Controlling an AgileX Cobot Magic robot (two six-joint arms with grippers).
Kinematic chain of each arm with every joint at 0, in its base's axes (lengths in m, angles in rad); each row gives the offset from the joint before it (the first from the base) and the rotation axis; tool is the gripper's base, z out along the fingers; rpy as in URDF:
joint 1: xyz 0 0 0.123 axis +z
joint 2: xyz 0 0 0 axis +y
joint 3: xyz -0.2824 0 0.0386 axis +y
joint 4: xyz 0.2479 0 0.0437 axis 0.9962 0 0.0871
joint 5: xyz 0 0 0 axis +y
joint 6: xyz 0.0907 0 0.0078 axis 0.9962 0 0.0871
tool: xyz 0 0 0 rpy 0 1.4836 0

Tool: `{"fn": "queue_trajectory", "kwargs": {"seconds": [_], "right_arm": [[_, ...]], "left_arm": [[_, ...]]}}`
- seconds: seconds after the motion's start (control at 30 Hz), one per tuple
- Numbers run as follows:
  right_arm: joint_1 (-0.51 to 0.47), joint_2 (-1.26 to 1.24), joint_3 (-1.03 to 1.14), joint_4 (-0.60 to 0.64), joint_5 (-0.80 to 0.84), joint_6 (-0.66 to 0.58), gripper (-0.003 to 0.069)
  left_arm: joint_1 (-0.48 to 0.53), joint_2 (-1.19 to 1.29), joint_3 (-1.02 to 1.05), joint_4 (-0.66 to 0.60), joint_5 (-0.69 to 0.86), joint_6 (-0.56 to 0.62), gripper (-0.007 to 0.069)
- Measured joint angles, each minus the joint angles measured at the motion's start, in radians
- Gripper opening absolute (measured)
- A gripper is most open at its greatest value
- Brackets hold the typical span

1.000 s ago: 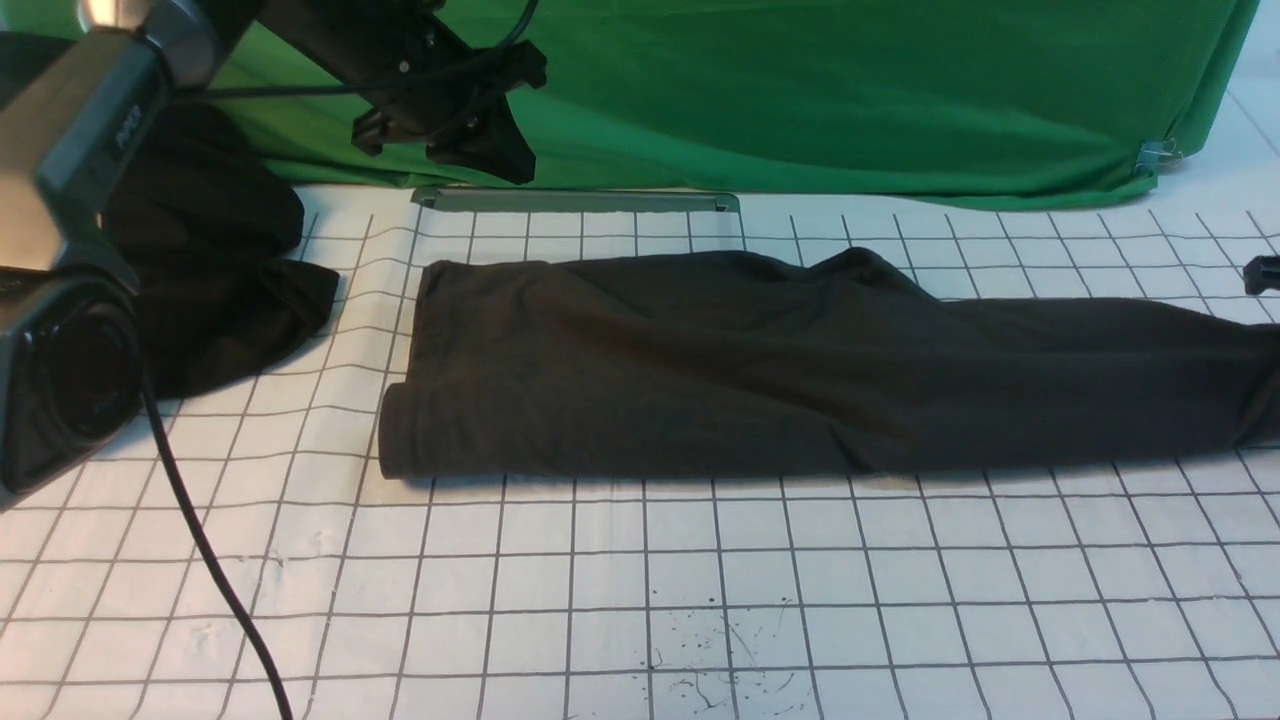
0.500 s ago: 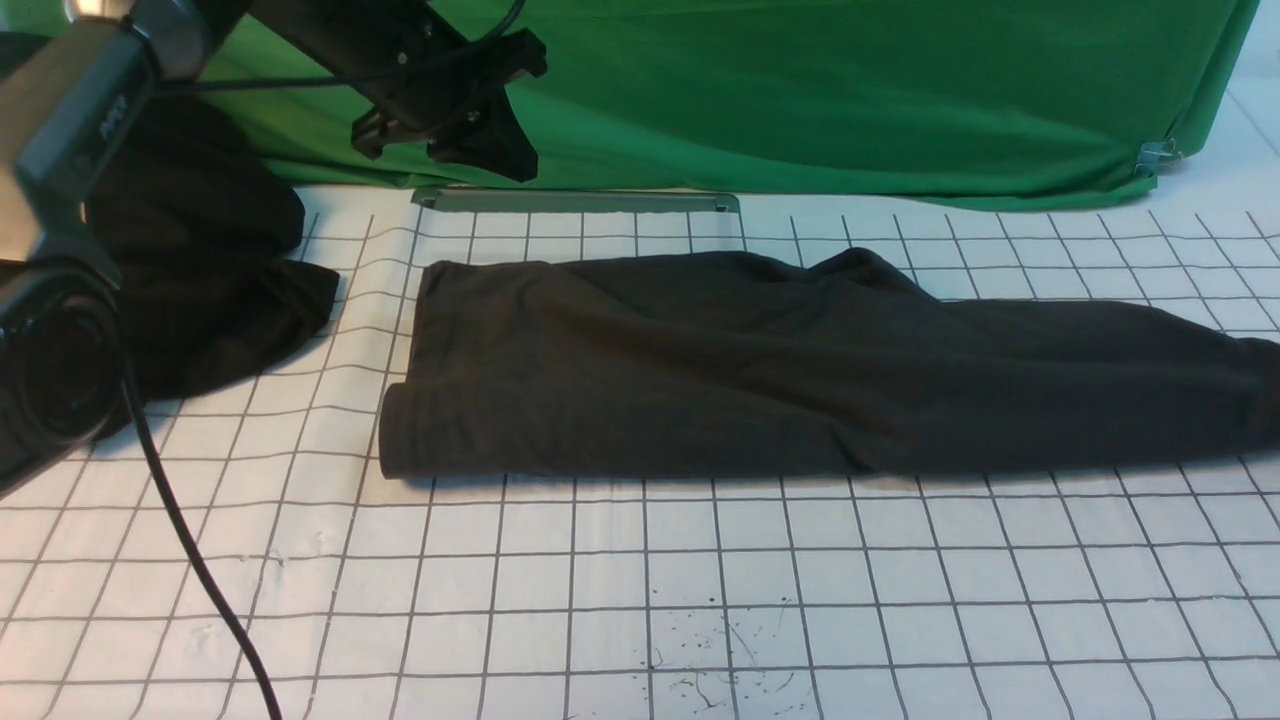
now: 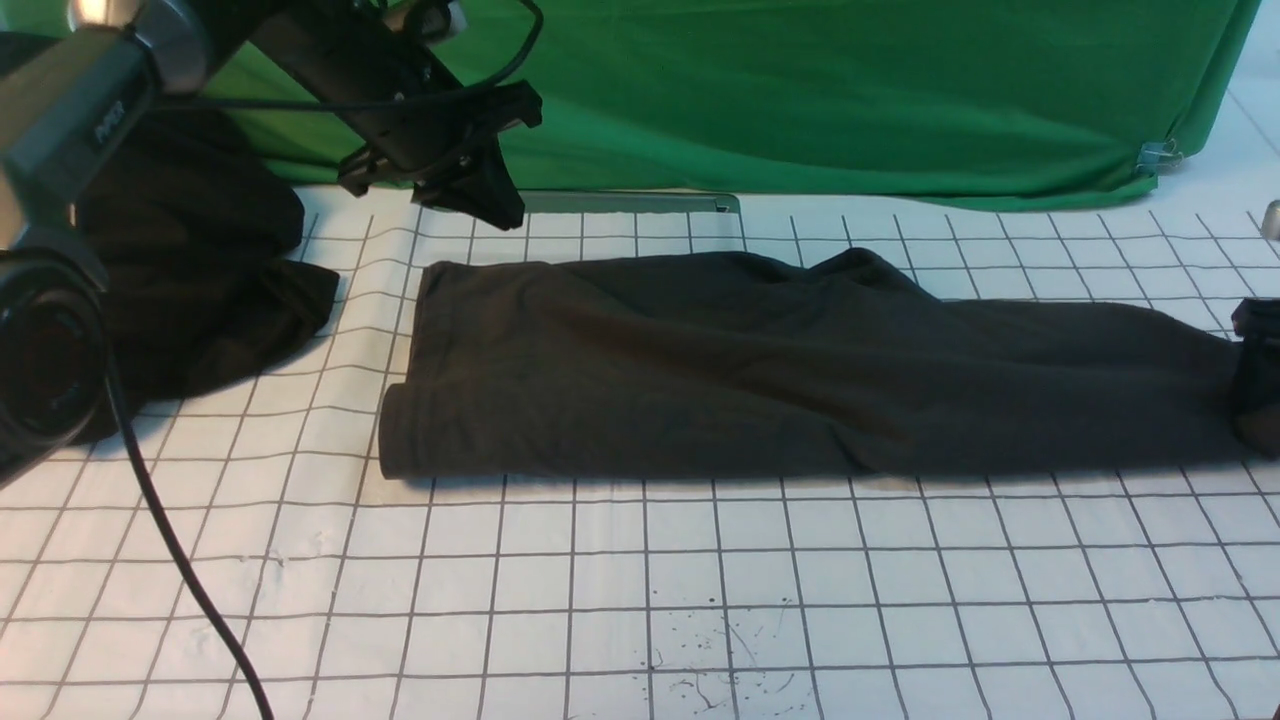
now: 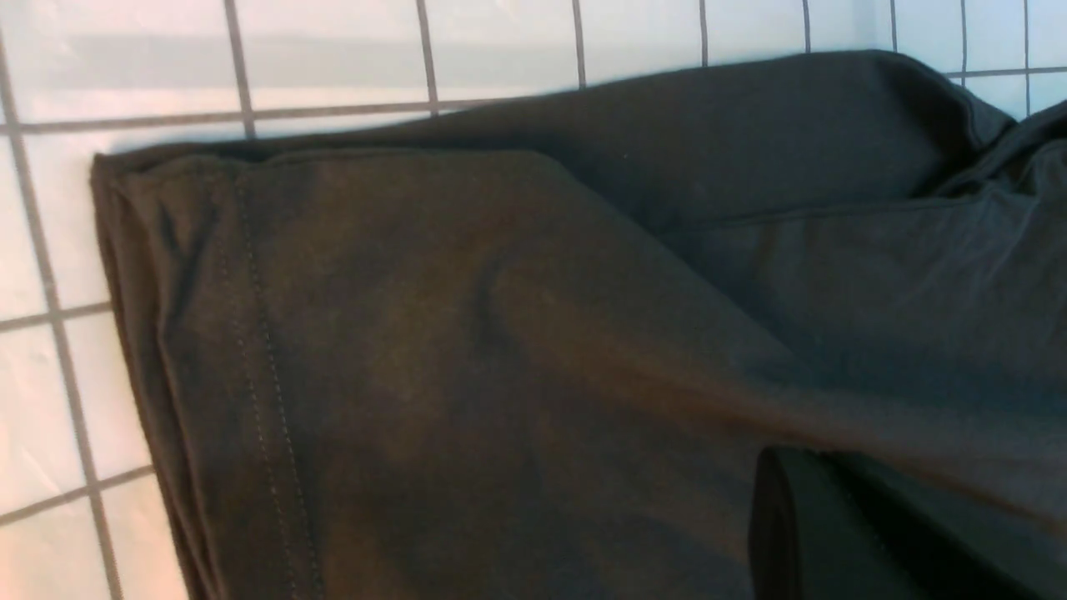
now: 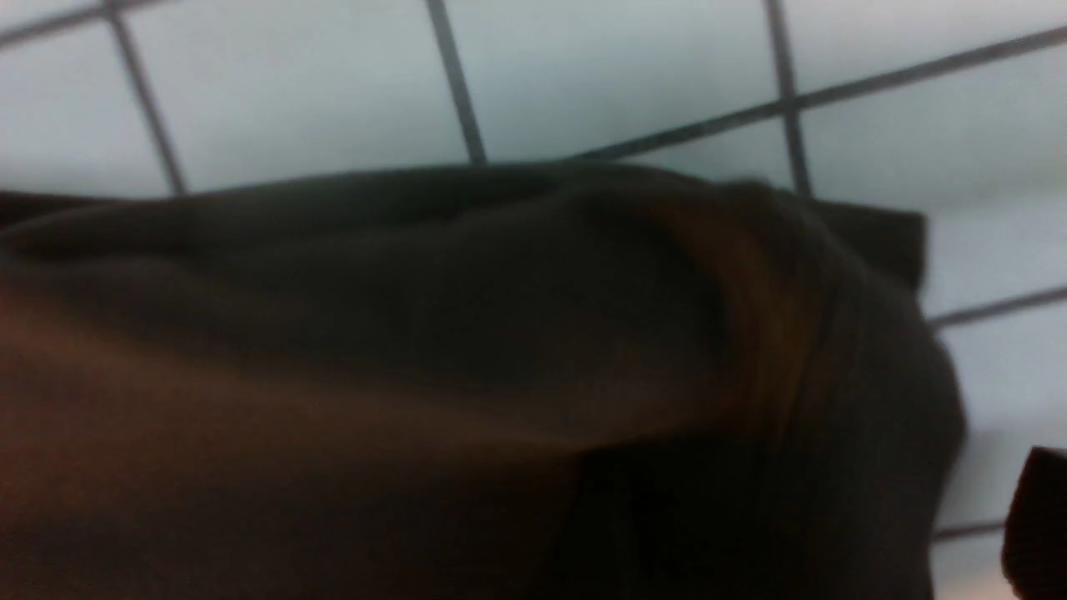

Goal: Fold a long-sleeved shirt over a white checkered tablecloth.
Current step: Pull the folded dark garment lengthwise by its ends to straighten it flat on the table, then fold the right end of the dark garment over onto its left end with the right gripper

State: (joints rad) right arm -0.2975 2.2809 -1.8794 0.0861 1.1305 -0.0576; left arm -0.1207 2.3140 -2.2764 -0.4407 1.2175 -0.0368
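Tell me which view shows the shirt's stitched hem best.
The left wrist view: the long-sleeved shirt fills it, the hem's stitch lines sharp. The front view shows most of the shirt, hem detail faint; the right wrist view shows only a blurred end.

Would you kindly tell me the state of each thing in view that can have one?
shirt: folded into a long band, lying wrinkled on the tablecloth.
tablecloth: spread out, rippled at the left, specked near the front.
left pincer: raised over the shirt's far left corner, grip unclear.
right pincer: low at the shirt's right end, grip unclear.
black heap: bunched, apart from the shirt.
backdrop: hanging, creased.
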Motion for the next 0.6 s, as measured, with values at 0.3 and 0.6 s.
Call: {"fn": "queue_trajectory", "kwargs": {"seconds": [0.3,0.6], "right_arm": [[0.001,0.009,0.001,0.019,-0.004,-0.013,0.0079],[-0.055,-0.088,-0.022,-0.022,0.013,-0.035,0.001]], "left_arm": [[0.002,0.04,0.0,0.014,-0.015,0.001,0.0034],[0.003,-0.145,0.159,0.009,-0.007,0.042,0.0038]]}}
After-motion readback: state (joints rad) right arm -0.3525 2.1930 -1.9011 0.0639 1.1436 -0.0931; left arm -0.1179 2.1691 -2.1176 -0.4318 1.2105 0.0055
